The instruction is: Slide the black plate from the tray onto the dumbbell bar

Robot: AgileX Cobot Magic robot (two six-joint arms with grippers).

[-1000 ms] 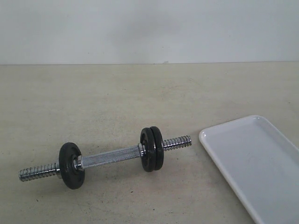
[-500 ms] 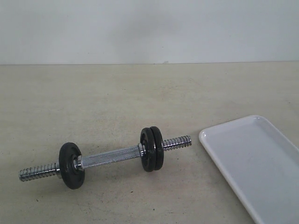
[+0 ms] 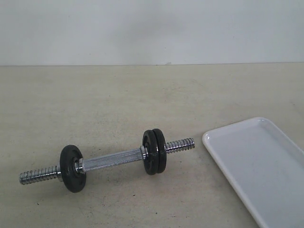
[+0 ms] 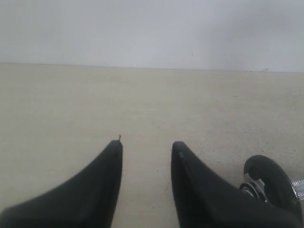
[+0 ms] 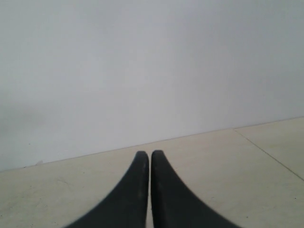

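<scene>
The chrome dumbbell bar lies on the table left of the white tray. Three black discs sit on the bar: a pair side by side towards the tray end and a single one towards the other end. I cannot tell which of them is the task's black plate. The part of the tray that shows holds nothing. Neither gripper appears in the exterior view. My left gripper is open over bare table, with a black disc beside one finger. My right gripper is shut and empty.
The beige tabletop runs back to a plain white wall. The tray runs off the frame's right and bottom edges. A threaded bar end points at the tray's near corner.
</scene>
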